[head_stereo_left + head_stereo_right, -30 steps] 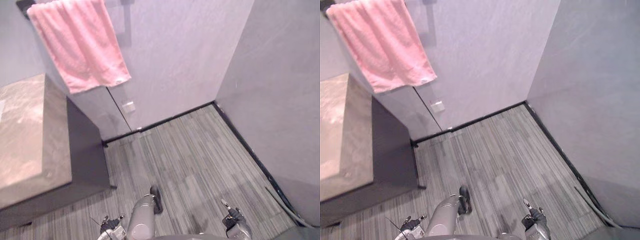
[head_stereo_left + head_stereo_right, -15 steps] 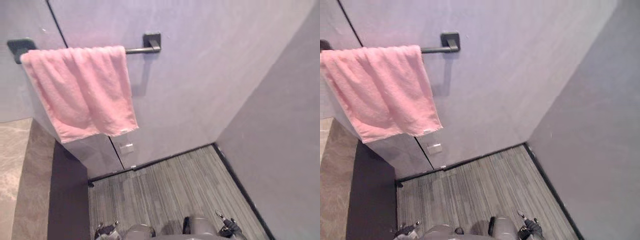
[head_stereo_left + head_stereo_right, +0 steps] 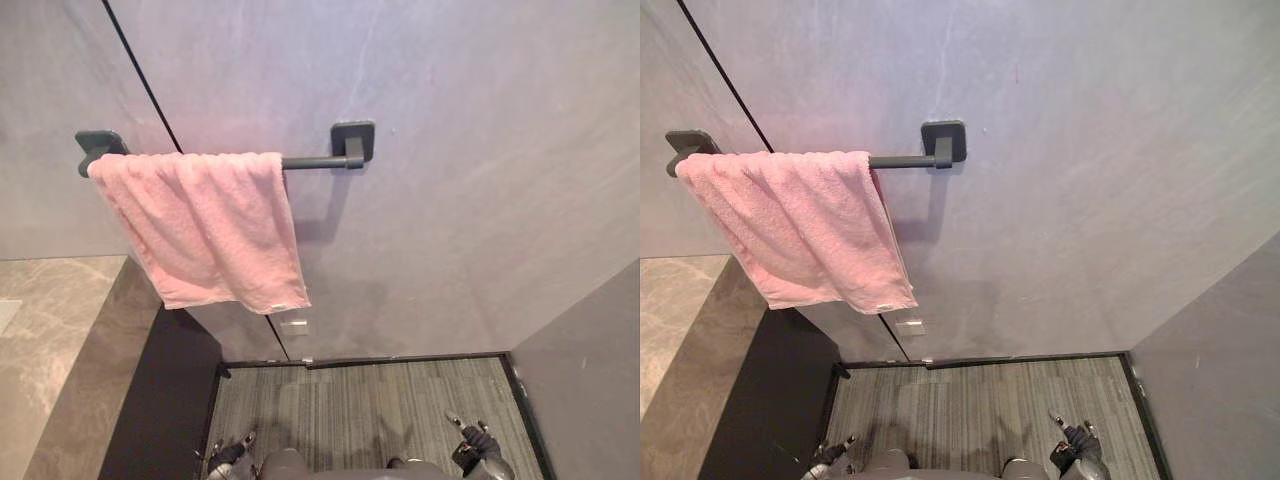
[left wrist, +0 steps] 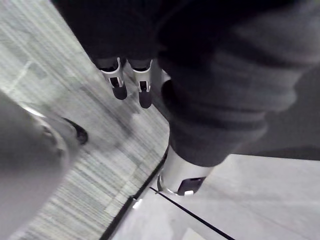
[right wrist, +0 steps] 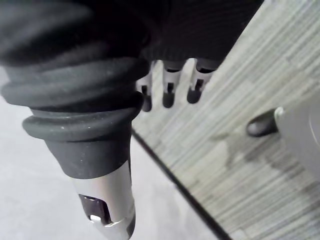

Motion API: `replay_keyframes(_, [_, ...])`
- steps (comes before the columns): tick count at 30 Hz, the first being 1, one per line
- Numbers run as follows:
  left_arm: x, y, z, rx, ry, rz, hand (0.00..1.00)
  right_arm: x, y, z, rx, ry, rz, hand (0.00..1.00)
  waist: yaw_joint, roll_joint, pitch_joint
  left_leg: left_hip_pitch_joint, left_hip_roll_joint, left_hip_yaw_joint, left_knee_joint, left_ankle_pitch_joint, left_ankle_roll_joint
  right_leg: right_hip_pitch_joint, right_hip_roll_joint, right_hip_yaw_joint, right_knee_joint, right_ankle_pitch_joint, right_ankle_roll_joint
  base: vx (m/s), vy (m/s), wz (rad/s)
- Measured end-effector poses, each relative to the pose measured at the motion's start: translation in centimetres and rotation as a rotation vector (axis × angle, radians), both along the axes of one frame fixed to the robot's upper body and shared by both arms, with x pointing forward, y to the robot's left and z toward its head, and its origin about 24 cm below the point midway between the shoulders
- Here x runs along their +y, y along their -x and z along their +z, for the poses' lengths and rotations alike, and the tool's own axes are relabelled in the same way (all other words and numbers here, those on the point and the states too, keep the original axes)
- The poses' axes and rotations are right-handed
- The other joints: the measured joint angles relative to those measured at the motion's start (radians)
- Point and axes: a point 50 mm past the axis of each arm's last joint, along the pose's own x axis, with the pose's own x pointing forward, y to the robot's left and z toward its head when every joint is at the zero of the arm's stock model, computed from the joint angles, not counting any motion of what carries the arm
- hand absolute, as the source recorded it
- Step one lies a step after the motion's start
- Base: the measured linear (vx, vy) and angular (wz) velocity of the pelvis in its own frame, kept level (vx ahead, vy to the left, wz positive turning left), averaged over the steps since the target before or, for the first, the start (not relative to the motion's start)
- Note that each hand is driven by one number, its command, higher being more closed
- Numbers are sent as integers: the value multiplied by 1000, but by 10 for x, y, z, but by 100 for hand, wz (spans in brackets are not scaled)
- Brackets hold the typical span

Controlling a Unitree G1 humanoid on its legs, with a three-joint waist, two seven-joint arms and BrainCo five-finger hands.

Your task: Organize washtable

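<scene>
On your far left is the beige veined marble counter [image 3: 50,340], with a bare top in the part you can see and a dark cabinet side [image 3: 170,400] dropping below its edge. Next comes the pink terry towel [image 3: 205,235], folded over the dark metal wall bar [image 3: 315,162] and hanging free just beside the counter's end. Expect it to be light, soft and limp. It will probably slide along the bar if you tug it sideways, and it will bunch up rather than hold its shape. Pinch it at the lower hanging edge or close under the bar, taking both layers.

The left hand [image 3: 228,456] hangs low over the striped grey floor [image 3: 370,410], its fingers [image 4: 143,87] relaxed and holding nothing. The right hand [image 3: 476,445] is low on the far side, well apart from the towel, its fingers [image 5: 168,95] also slack and empty.
</scene>
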Motion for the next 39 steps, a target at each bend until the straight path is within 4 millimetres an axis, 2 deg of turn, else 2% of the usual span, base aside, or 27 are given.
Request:
replay_keyframes(1, [6,-8,6,-35,-28,-10,0,0,3,-1,7,-2,-10,0,0,-10,-7,7,-12,0,-27,14,3,0,-6,-1,-15,4,5,116,51,23])
replay_keyframes(3, [39,-39,38,-194,-172,-50,0,-2,7,-2,17,0,-22,0,-3,-27,-17,18,-40,-4,-95,46,13,12,-14,-7,-71,30,12,101,71,14])
replay_keyframes(4, [49,-46,49,-239,-219,-61,0,-3,9,-2,23,2,-25,0,-3,-25,-15,20,-44,-6,-100,46,13,20,-15,-7,-87,35,15,84,65,2])
replay_keyframes(6, [83,-71,96,-409,-404,-93,0,-8,14,-2,27,15,-19,0,-5,-20,-15,43,-57,-23,-119,49,17,52,-17,-5,-125,45,15,80,51,4])
replay_keyframes(7, [90,-78,108,-453,-446,-100,0,-9,15,-1,28,20,-16,0,-5,-16,-15,46,-59,-25,-124,49,17,57,-17,-4,-132,46,12,77,37,8])
replay_keyframes(8, [100,-88,131,-531,-517,-116,0,-11,15,-1,29,30,-10,0,-6,-9,-12,51,-62,-27,-126,49,17,67,-17,1,-144,50,8,57,29,3])
replay_keyframes(9, [105,-96,152,-609,-573,-125,0,-13,16,-1,36,37,0,0,-6,-1,-15,50,-63,-28,-128,49,17,69,-16,6,-155,54,8,35,19,-1])
replay_keyframes(11, [108,-101,174,-694,-631,-139,0,-17,17,-1,41,48,6,0,-6,12,-21,53,-66,-29,-140,51,20,70,-15,11,-170,61,9,26,5,-8])
replay_keyframes(14, [111,-106,198,-761,-700,-178,0,-25,20,1,59,78,35,0,-25,20,-21,75,-69,-34,-160,52,22,96,-13,9,-195,70,9,10,1,-1])
replay_keyframes(17, [112,-112,218,-809,-768,-253,0,-32,23,2,64,93,55,0,-28,19,-21,96,-71,-35,-179,52,22,103,-12,19,-202,74,7,-2,10,-11])
replay_keyframes(21, [115,-116,231,-830,-826,-318,0,-33,31,-1,97,89,68,0,-28,15,-21,99,-77,-34,-189,52,23,104,-14,30,-220,89,6,-24,30,-8])
replay_keyframes(34, [120,-117,236,-843,-819,-345,0,-31,32,-2,107,85,94,0,-26,12,-22,99,-79,-37,-198,55,27,102,-12,33,-237,93,13,-7,1,0])
replay_keyframes(35, [122,-116,237,-846,-814,-344,100,-31,31,-2,107,86,100,0,-26,11,-22,99,-80,-37,-199,55,27,102,-12,33,-237,94,13,0,0,0])
replay_keyframes(39, [125,-116,235,-845,-779,-377,100,-30,31,-2,110,89,118,0,-25,11,-21,100,-80,-36,-201,55,27,102,-12,35,-238,94,12,-3,2,-1])
